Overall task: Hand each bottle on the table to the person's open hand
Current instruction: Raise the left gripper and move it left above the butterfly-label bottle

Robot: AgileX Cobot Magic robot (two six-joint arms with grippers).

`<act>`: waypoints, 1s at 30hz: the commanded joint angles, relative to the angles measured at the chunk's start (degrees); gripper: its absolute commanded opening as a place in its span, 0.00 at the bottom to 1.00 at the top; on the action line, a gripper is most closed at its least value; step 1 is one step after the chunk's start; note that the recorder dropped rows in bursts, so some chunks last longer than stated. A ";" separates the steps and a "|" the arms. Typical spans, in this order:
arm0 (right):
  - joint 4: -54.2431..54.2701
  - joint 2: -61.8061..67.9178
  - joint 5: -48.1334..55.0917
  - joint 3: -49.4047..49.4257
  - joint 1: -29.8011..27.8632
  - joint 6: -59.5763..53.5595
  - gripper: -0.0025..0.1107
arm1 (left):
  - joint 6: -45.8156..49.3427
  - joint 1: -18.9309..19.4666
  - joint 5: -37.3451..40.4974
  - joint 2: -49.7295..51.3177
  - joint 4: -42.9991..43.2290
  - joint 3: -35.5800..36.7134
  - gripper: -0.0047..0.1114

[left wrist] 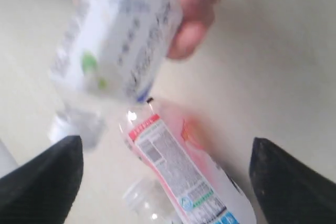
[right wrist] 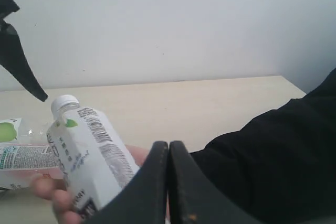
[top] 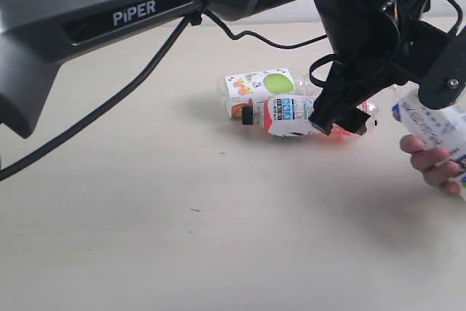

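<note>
Exterior view: one small clear plastic white-label bottle is off the wide pale cream bench. It sits in the person's bare light-skinned hand at the right edge, with the fingers curled under it. The left tool hangs near it above the bench, its black fingers spread with nothing between them. Judgement: this handover is done, or all but done.

Two bottles lie on their sides mid-bench, touching, not yet handed over. One is a clear plastic fruit-print bottle, the other a black-capped pink-red bottle. A fourth bottle is not found in any view. The grey arm housing reads "PiPER" in white.

Left wrist view: the white-label bottle is blurred and gripped by the hand. The left tool stands wide apart and empty. The pink-red bottle lies on the bench below; its label carries a panel of small print that cannot be read.

Right wrist view: the right tool has its fingers pressed together, pinching nothing, near the hand. The white-label bottle shows a white cap, a barcode and a small green mark; the text is too small to read. The fruit-print bottle and pink-red bottle lie beyond.
</note>
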 commanded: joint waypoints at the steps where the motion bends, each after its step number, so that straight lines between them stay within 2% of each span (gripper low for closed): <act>1: -0.35 -0.27 -0.65 0.24 -0.45 -0.49 0.02 | -9.44 -0.05 5.48 -1.31 8.46 -0.26 0.69; 4: -0.35 -0.27 -0.65 0.24 -0.45 -0.49 0.02 | -17.46 -0.05 9.37 -1.64 15.01 -0.26 0.61; 8: -0.35 -0.27 -0.65 0.24 -0.45 -0.49 0.02 | -27.56 0.91 11.65 -1.82 22.78 -0.26 0.60; 13: -0.35 -0.27 -0.65 0.24 -0.45 -0.49 0.02 | -39.73 3.31 11.65 -1.82 24.83 -0.26 0.57; 15: -0.35 -0.27 -0.65 0.24 -0.45 -0.49 0.02 | -45.41 4.09 11.65 -1.82 24.83 -0.16 0.48; 21: -0.35 -0.27 -0.65 0.24 -0.45 -0.49 0.02 | -57.43 5.85 11.65 -1.82 24.99 -0.16 0.04; 27: -0.35 -0.27 -0.65 0.24 -0.45 -0.49 0.02 | -63.00 6.28 11.65 -1.82 25.39 -0.16 0.04; 30: -0.35 -0.27 -0.65 0.24 -0.45 -0.49 0.02 | -70.97 6.28 11.65 -1.82 25.39 -0.16 0.04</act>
